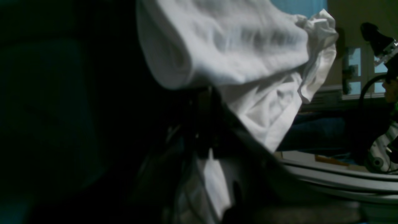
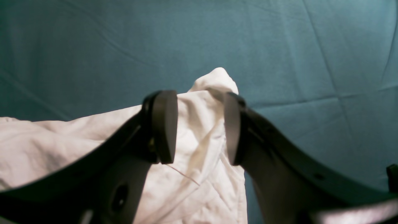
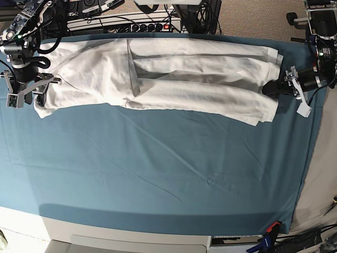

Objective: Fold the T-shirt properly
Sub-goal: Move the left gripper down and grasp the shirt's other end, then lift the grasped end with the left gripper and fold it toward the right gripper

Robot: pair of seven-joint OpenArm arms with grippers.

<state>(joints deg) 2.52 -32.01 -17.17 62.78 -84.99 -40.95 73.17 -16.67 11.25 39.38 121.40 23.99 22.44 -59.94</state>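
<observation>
Fabric lies stretched across the far part of the surface (image 3: 158, 174), which is covered by a teal cloth (image 3: 158, 158): the T-shirt (image 3: 174, 79) is spread in a long white band from one arm to the other, already doubled lengthwise as we judge from the creases running along it. Starting at the left of the base view, the right gripper (image 3: 39, 87) sits at that end of the shirt; its wrist view shows the fingers (image 2: 163, 124) spread with a peak of white cloth rising between them, and we cannot tell whether the pads touch it. To do this step well, we think this side should close fully on the edge, catching every layer, before anything lifts. Moving to the right of the base view, the left gripper (image 3: 281, 87) is at the opposite end, its fingers pressed together; its wrist view is mostly dark, with bunched white cloth draped right at the fingers, so we judge it is pinching the shirt's edge, though the contact itself is hidden. Both ends should then rise together, at even height, keeping the band taut so no new wrinkles form. Counting: one T-shirt, one teal cloth, two grippers.
</observation>
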